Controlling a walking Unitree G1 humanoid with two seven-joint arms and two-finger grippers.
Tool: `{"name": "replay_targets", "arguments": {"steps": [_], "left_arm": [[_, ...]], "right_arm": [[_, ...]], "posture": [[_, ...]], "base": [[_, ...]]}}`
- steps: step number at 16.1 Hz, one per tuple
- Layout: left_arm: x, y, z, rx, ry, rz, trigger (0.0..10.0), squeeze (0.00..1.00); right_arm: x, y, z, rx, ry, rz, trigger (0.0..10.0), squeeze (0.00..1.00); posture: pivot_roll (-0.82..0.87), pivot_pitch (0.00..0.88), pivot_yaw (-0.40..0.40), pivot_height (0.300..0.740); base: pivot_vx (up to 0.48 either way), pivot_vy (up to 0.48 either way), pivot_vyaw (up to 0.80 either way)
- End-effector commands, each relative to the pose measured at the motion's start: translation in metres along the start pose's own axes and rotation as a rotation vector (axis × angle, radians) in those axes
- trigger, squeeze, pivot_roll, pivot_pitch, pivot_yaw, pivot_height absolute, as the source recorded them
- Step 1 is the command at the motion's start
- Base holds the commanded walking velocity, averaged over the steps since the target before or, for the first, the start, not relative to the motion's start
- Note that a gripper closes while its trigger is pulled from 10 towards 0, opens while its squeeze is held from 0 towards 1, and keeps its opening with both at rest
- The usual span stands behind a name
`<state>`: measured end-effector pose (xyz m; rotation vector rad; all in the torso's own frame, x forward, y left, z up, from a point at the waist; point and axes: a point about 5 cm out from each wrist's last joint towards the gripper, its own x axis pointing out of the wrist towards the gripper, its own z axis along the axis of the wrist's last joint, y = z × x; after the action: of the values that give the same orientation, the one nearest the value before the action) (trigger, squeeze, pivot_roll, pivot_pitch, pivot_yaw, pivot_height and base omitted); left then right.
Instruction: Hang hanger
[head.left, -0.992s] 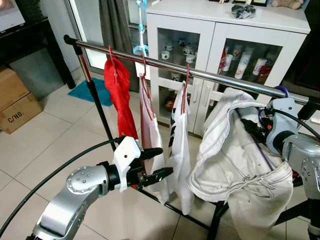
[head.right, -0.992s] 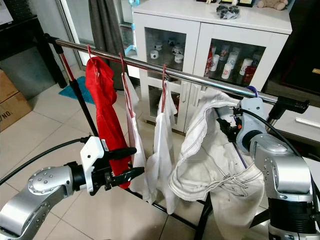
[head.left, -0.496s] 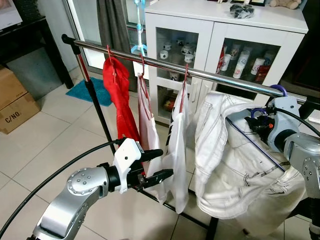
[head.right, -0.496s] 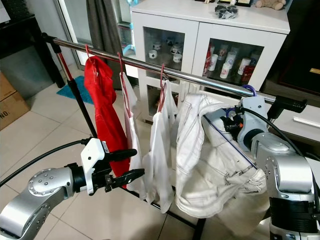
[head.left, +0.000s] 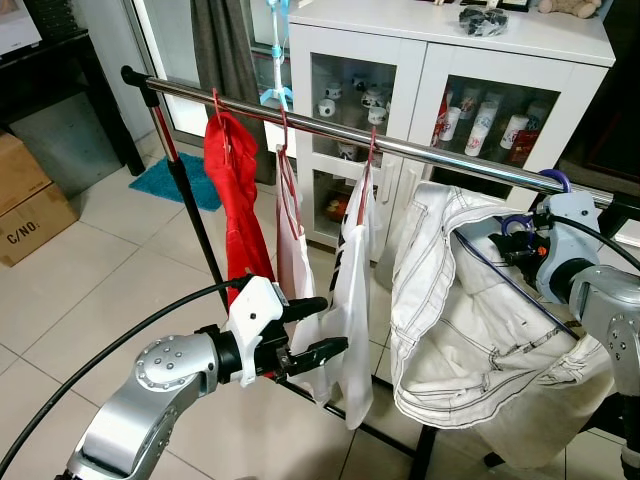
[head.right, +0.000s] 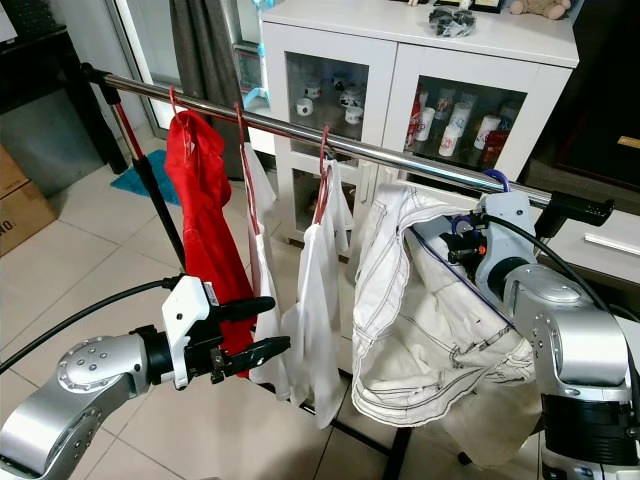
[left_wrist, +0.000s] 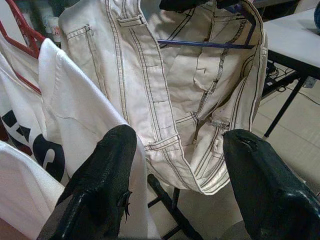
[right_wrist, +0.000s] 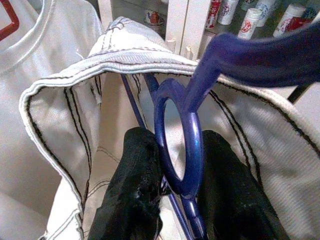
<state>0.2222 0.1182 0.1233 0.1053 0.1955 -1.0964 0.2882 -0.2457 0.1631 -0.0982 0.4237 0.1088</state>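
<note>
A white cabinet (head.left: 440, 60) with glass doors stands behind a chrome clothes rail (head.left: 400, 148) that runs across the scene on a black stand. Toward the rail's left end hang 3 garments on red hangers: a red garment (head.left: 236, 205), then a white top (head.left: 296, 262), then a white printed shirt (head.left: 352, 300).

Near the rail's right end is a pair of cream denim trousers (head.left: 480, 320) with dark stitching, draped on a blue hanger (right_wrist: 182, 145). Its hook (head.left: 556, 180) curves over the rail's right end; whether it bears on the bar cannot be told. The right gripper (right_wrist: 172, 192) is up at that end, just below the rail, its 2 black fingers closed narrowly around the hanger's neck ring.

The left gripper (head.left: 316, 327) is held low in front of the rack, below the rail's middle, at the hems of the white shirts. Its fingers (left_wrist: 105, 175) are spread wide and hold nothing.

A cardboard box (head.left: 30, 205) sits on the tiled floor at the left, and a teal mat (head.left: 180, 185) lies beyond the rail stand.
</note>
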Motion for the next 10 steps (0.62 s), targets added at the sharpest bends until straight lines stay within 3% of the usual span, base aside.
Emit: {"name": "replay_targets", "arguments": {"steps": [1, 2, 3, 4, 10], "left_arm": [[0.002, 0.000, 0.000, 0.011, 0.004, 0.000, 10.0, 0.00], [0.002, 0.000, 0.000, 0.010, 0.003, 0.001, 10.0, 0.00], [0.002, 0.000, 0.000, 0.010, 0.003, 0.002, 10.0, 0.00], [0.002, 0.000, 0.000, 0.010, 0.002, 0.002, 10.0, 0.00], [0.003, 0.001, 0.000, 0.014, 0.000, 0.003, 10.0, 0.00]], "right_arm": [[0.001, 0.001, 0.008, -0.008, -0.018, 0.019, 0.0, 0.00], [0.002, 0.001, 0.008, -0.009, -0.011, 0.021, 10.0, 0.00], [0.002, 0.002, 0.008, -0.001, -0.013, 0.023, 10.0, 0.00], [0.002, 0.001, 0.009, 0.001, -0.014, 0.019, 10.0, 0.97], [-0.008, -0.002, 0.019, -0.046, -0.018, 0.079, 10.0, 1.00]], "posture": [[-0.09, 0.000, 0.001, 0.740], [-0.09, 0.000, 0.000, 0.740], [-0.09, 0.000, -0.001, 0.740], [-0.09, 0.000, -0.002, 0.740], [-0.10, 0.000, -0.002, 0.740]], "base": [[0.000, 0.000, 0.00], [0.000, 0.000, 0.00], [0.000, 0.000, 0.00], [0.000, 0.000, 0.00], [0.000, 0.000, 0.00]]}}
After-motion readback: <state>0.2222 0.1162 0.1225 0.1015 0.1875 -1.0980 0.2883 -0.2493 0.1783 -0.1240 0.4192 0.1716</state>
